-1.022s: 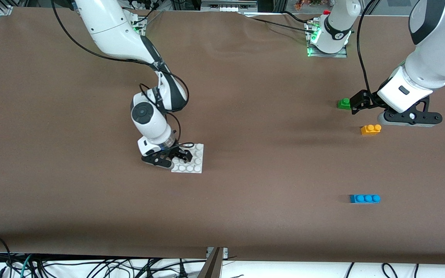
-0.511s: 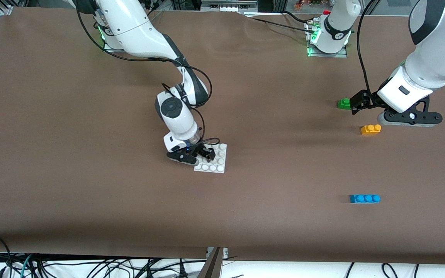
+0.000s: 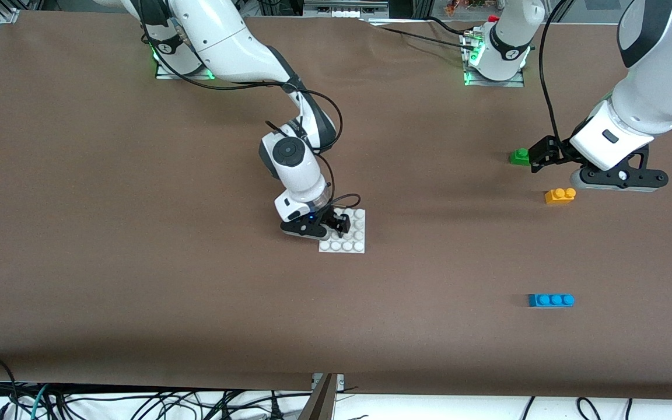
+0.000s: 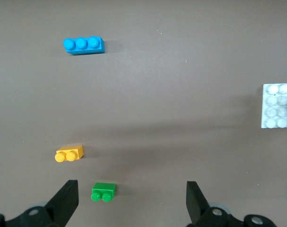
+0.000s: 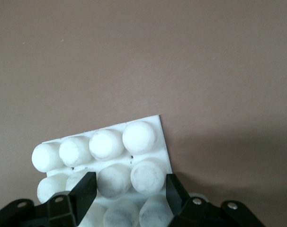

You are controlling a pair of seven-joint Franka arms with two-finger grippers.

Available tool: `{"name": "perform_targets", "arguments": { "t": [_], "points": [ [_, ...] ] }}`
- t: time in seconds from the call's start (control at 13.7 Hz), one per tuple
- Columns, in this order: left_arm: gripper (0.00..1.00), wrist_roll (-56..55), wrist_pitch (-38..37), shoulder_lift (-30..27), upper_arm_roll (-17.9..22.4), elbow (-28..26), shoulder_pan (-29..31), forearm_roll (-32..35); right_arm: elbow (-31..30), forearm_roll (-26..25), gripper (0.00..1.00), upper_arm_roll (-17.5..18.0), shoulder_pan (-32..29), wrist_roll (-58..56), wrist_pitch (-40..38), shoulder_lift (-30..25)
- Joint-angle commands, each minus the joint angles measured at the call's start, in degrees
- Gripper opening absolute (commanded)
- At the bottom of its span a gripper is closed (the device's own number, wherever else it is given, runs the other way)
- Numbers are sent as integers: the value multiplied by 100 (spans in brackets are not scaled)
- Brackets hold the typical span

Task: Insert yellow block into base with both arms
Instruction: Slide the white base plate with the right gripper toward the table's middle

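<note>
The yellow block (image 3: 560, 195) lies on the table toward the left arm's end; it also shows in the left wrist view (image 4: 69, 153). The white base (image 3: 343, 247) is near the table's middle, level with the tabletop. My right gripper (image 3: 336, 224) is shut on the base, its fingers clamped around two studs at one edge (image 5: 110, 146). My left gripper (image 3: 546, 158) is open and empty above the table, beside the green brick and apart from the yellow block. In the left wrist view the gripper (image 4: 131, 203) shows wide open, with the base (image 4: 278, 106) at the edge.
A green two-stud brick (image 3: 520, 156) lies a little farther from the front camera than the yellow block, next to the left gripper's fingers (image 4: 103, 191). A blue three-stud brick (image 3: 551, 300) lies nearer the front camera (image 4: 84, 45). The arm bases stand at the table's back edge.
My right gripper has carried the base across the table toward the left arm's end. The left arm and the three bricks have not moved.
</note>
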Motion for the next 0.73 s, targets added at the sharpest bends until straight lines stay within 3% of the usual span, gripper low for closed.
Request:
{"name": "perform_targets", "arguments": {
  "t": [0.0,0.66],
  "points": [
    [100,57,-133,35,10,146,20,-113,433,50,68,-70,240,343,34,480],
    [100,57,-133,44,10,146,29,-113,864,32,68,-193,574,819,26,709]
  ]
}}
